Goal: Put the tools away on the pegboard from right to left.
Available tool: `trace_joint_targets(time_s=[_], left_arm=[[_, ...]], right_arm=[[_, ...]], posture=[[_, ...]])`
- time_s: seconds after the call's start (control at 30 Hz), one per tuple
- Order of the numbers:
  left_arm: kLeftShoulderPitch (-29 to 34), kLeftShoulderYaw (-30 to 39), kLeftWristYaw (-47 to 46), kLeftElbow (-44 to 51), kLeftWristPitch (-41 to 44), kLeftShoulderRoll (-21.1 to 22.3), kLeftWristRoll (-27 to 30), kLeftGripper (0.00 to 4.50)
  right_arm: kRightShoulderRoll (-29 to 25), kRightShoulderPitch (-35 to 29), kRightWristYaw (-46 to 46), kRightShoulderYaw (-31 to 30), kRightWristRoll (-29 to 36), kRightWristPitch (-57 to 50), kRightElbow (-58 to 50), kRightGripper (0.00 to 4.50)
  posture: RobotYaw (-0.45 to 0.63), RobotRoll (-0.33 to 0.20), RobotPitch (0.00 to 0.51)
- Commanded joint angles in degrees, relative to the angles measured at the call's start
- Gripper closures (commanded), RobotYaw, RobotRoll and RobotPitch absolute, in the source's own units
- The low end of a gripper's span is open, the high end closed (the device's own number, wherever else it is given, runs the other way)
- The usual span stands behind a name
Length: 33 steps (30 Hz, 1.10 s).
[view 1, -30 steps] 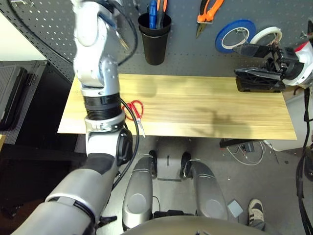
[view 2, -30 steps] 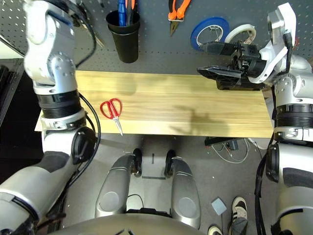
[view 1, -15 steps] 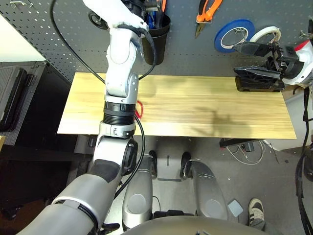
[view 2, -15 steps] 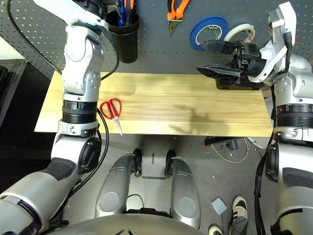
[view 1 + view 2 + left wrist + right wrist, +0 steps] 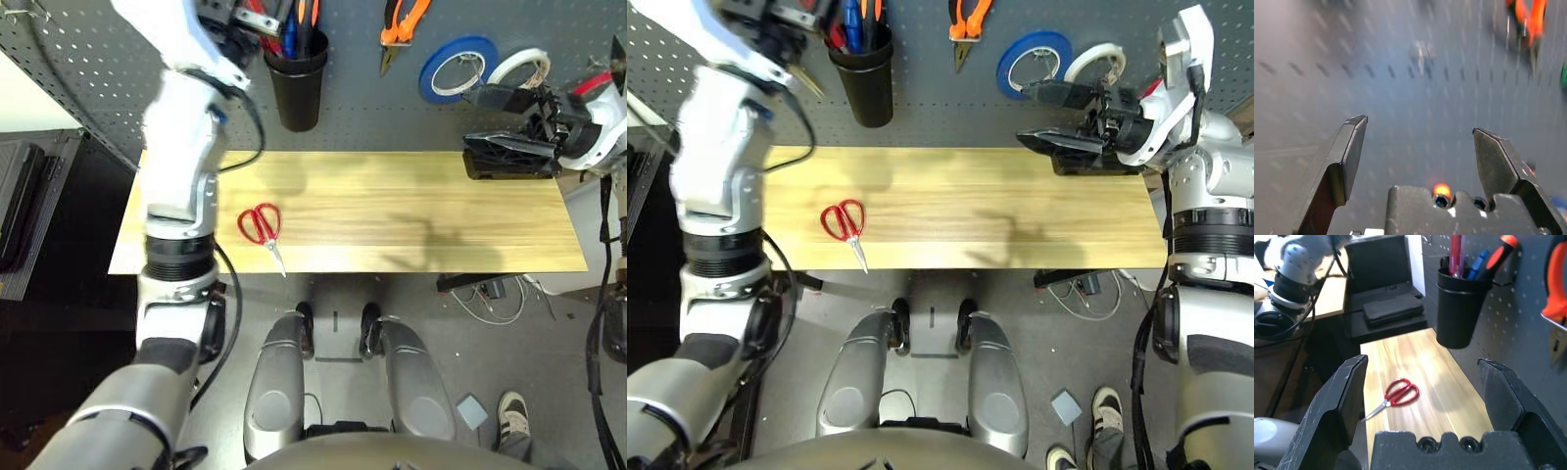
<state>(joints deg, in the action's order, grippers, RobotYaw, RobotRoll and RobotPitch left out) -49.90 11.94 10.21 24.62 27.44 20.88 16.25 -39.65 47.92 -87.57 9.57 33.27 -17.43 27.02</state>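
Red-handled scissors [image 5: 261,224] lie near the worktop's [image 5: 411,211] front-left edge. On the pegboard [image 5: 98,69] hang orange-handled pliers [image 5: 400,24], a black cup [image 5: 299,83] and blue tape [image 5: 456,70]. Left claw [image 5: 1418,142] and right claw [image 5: 1422,396] gape, empty.

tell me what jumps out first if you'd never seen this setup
The red-handled scissors lie alone on the light wooden tabletop, near its left front edge. Behind it, the dark grey pegboard carries a black cup of tools, orange-handled pliers and blue and white tape rolls. The right claw hovers open at the table's right end; the left claw is open, up by the board.
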Motion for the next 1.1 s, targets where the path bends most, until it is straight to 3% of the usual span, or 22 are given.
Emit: trace_joint_targets(time_s=[0.03, 0.23, 0.6, 0.87, 1.03, 1.1], left_arm=[[4.14, -0.11, 2.55, 8.22, 8.27, 4.2, 3.67, 0.01], [18.07, -0.32, 3.97, 17.96, 14.62, 7.01, 7.26, 0.01], [36.03, -4.94, 2.47, 13.49, 17.21, 5.39, 4.34, 0.01], [37.82, -7.17, 1.7, -0.81, 23.75, 4.53, 2.46, 0.01], [37.16, -8.65, 2.33, -13.62, 20.56, 4.38, -0.86, 0.01], [35.96, -12.02, 2.01, -20.97, 17.31, 5.4, -5.23, 0.01]], right_arm=[[0.15, 0.01, -1.53, -0.24, -0.18, 0.46, 0.72, 0.0], [1.65, 0.72, -3.87, -2.31, -1.66, 1.33, 1.9, 0.0], [4.98, -2.38, -2.53, -9.8, -8.48, 6.36, 1.44, 0.0], [7.8, -6.13, 4.07, -14.27, -14.65, 8.44, -1.48, 0.0], [9.31, -8.42, 5.61, -15.39, -15.11, 8.68, -4.39, 0.0], [10.22, -9.25, 6.61, -16.54, -16.35, 9.72, -4.48, 0.0]], posture=[[0.1, 0.0, 0.278], [0.12, 0.0, 0.279], [0.08, 0.0, 0.297], [0.07, 0.0, 0.3], [0.05, 0.0, 0.299], [0.04, 0.0, 0.298]])
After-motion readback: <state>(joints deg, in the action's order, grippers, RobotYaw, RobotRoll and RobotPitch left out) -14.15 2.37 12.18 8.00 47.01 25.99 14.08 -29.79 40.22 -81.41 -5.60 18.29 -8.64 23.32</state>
